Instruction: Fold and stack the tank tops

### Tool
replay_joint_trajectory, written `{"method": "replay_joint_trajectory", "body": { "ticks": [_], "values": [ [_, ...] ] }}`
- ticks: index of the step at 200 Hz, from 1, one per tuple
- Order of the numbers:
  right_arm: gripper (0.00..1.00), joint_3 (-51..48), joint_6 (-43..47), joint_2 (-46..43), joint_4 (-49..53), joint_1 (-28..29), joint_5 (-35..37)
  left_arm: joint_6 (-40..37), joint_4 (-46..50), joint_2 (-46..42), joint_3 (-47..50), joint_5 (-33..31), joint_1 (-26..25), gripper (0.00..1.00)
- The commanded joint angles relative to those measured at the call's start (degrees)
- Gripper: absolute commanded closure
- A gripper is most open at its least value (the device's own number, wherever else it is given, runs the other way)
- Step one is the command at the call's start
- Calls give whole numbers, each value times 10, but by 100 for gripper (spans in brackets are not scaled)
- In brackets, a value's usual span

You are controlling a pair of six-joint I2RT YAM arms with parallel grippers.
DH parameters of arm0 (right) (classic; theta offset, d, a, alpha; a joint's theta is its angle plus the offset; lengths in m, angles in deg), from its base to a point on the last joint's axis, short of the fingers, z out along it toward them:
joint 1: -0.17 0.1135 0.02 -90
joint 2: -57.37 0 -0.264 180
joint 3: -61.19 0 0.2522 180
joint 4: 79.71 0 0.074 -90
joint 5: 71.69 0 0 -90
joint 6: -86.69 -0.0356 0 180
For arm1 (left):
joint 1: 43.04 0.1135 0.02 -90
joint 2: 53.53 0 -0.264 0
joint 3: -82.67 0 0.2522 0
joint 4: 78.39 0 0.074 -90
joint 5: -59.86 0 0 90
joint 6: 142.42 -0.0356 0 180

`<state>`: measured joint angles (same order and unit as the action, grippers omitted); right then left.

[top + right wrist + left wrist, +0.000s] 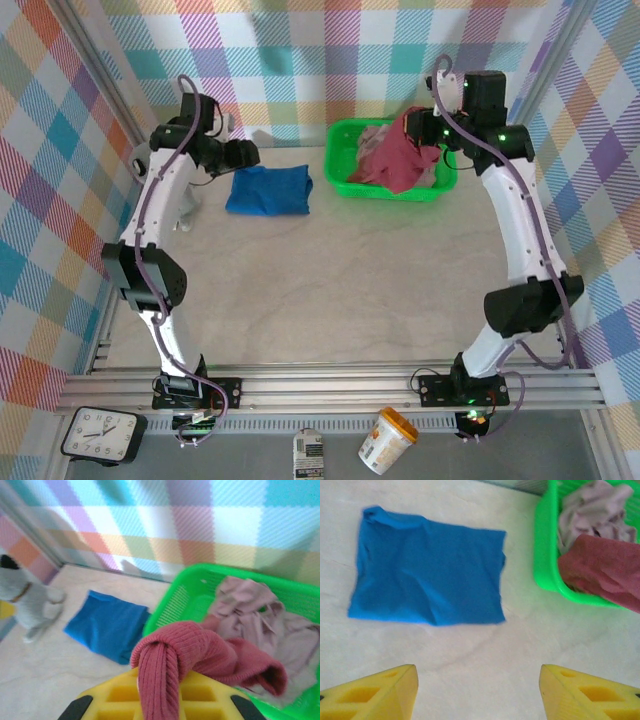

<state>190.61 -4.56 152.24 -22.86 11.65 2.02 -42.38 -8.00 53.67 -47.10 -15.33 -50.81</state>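
Observation:
The royal blue tank top [268,190] lies folded flat on the table, left of the green basket [345,178]. My left gripper [245,155] hovers just left of it, open, its yellow fingers [395,690] wide apart over bare table with the blue tank top [427,575] ahead. My right gripper [418,128] is shut on the dark red tank top [398,155], which hangs bunched from it over the basket. In the right wrist view the red ribbed cloth [200,650] is pinched between the yellow pads. The pale pink tank top [255,615] lies crumpled inside the basket [175,605].
A small white plush toy [30,605] stands on the table left of the blue tank top. Checkered walls close the back and sides. The table in front of the blue garment and basket is open marble-look surface [330,280].

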Motion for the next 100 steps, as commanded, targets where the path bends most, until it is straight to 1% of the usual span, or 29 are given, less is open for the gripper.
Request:
{"method": "replay_joint_trajectory", "body": {
  "ticks": [1, 17, 40, 63, 79, 100],
  "values": [
    [100, 24, -8, -49, 6, 38, -43, 17, 6, -51, 42, 32, -12, 34],
    [100, 27, -26, -69, 6, 68, -71, 19, 8, -86, 63, 20, -12, 33],
    [100, 25, -55, -87, -2, 121, -91, 18, 18, -121, 74, -4, -12, 30],
    [100, 7, -115, -104, -57, 147, -133, 12, 33, -140, 82, -31, -11, 28],
    [100, 6, -118, -108, -63, 165, -125, 8, 36, -152, 97, -35, -11, 28],
    [100, -26, -116, -107, -47, 166, -99, 8, 32, -167, 134, -28, -11, 27]
  ]
}}
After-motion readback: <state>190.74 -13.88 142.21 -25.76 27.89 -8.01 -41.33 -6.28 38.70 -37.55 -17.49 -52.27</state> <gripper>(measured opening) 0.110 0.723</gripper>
